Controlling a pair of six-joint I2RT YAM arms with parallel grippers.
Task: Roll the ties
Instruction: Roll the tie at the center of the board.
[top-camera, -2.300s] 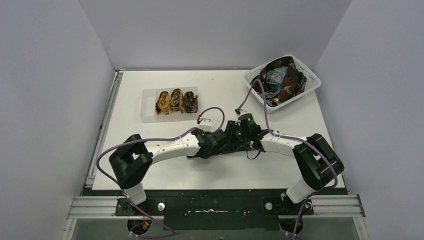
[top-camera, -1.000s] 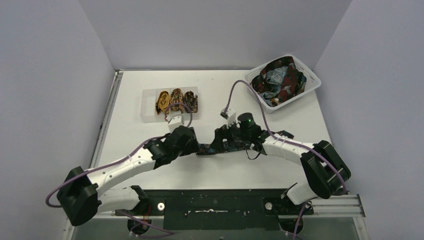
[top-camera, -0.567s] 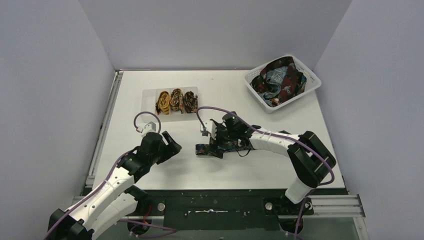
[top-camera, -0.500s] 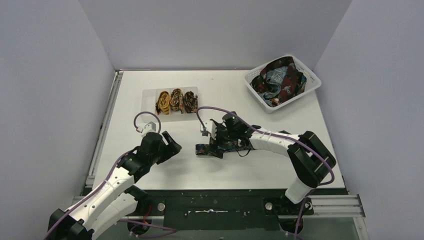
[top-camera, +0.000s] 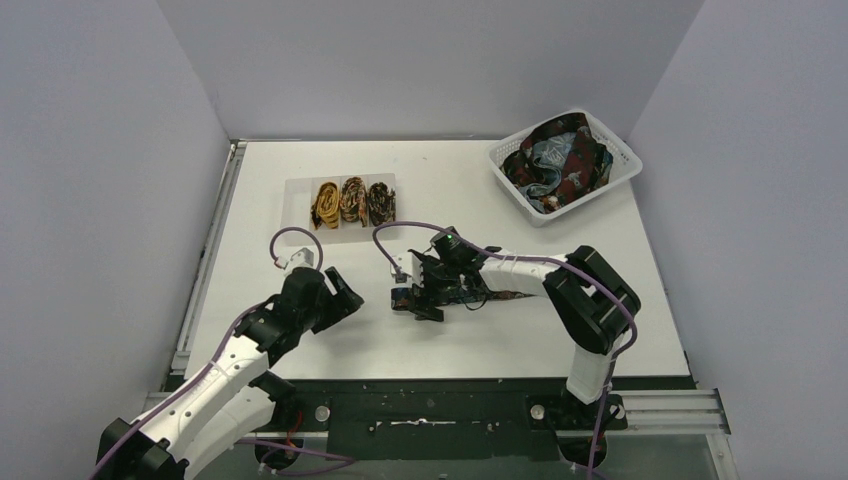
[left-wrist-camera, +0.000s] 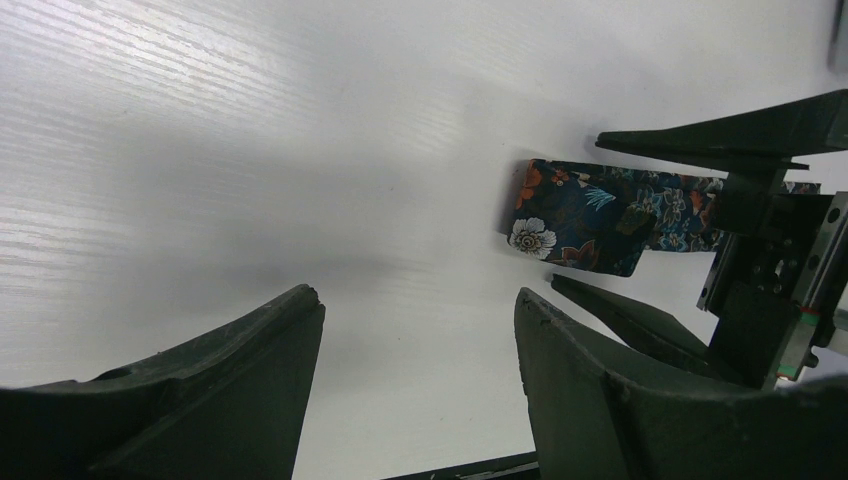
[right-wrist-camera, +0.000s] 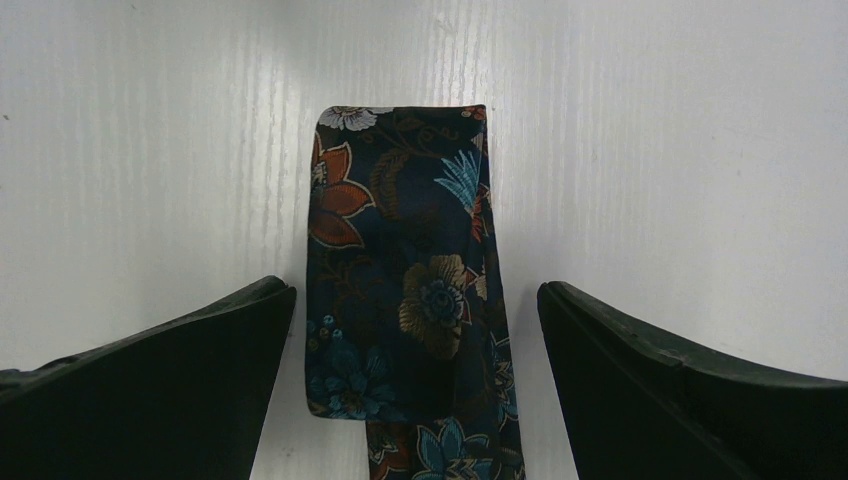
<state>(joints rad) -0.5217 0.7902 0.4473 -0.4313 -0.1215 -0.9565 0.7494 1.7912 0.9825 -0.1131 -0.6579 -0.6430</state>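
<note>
- A dark navy tie (right-wrist-camera: 405, 290) lies flat on the white table (top-camera: 480, 200), in the near middle, between the 2 arms.
- It likely handles as light, soft and limp. It would sag and unroll if let go, and the smooth weave may slide on the slick table.
- The best place to take hold looks like the doubled-over end, pinched across its 2 long edges so that both layers are caught.
- The tie is a narrow strip printed with orange, white, tan and teal flowers. Its free end appears folded back once onto itself, a short first turn and not yet a coil.
- The right claw (right-wrist-camera: 415, 290) is spread wide and grasps nothing. Its 2 fingers straddle the folded end, 1 on each side, with bare table showing between each finger and the fabric.
- The left claw (left-wrist-camera: 417, 300) is also released and empty. It hovers above the table just to the left of the tie's end, apart from it.
- 3 rolled ties (top-camera: 352, 200), in mustard and brown, sit side by side in a clear tray (top-camera: 297, 212) farther back on the left.
- More loose ties (top-camera: 560, 160) fill a white lattice basket (top-camera: 622, 158) at the far right corner.
</note>
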